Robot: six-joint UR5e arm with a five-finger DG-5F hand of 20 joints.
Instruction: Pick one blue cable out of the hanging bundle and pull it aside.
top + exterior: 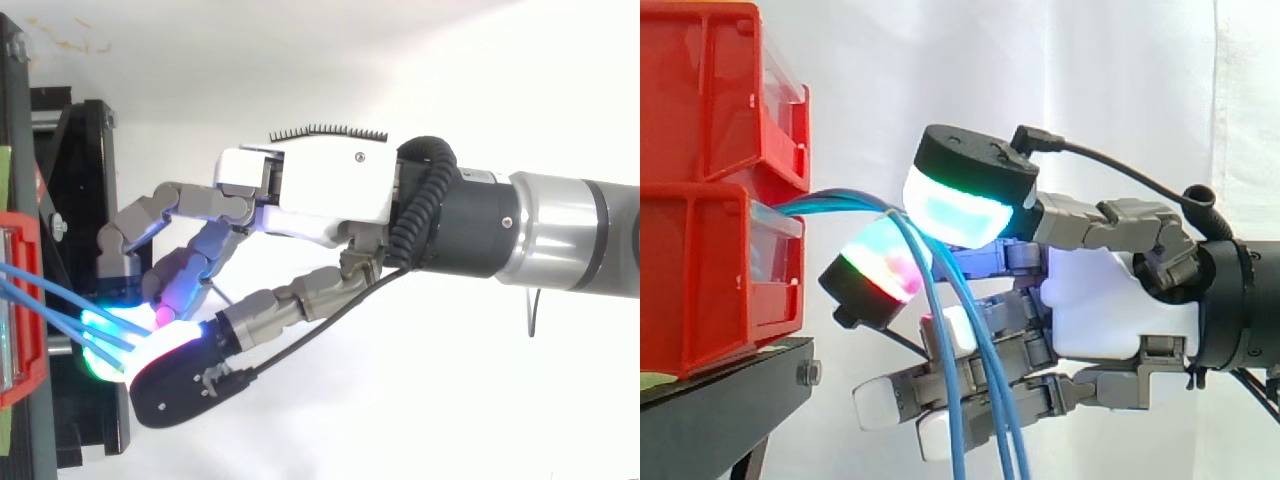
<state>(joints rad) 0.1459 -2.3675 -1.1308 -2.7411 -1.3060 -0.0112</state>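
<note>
Robot hand [1100,300] pinches several blue cables [952,420] between two glowing pads just beside the red bins [700,280]; they look light, limp and slippery, best gripped near their tops.

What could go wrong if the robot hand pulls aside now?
The robot hand seems to pinch several blue cables together, so more than one may come along. The cables also hang across its lower fingers and could snag there. A hard pull may tug the red bin they come from.
</note>
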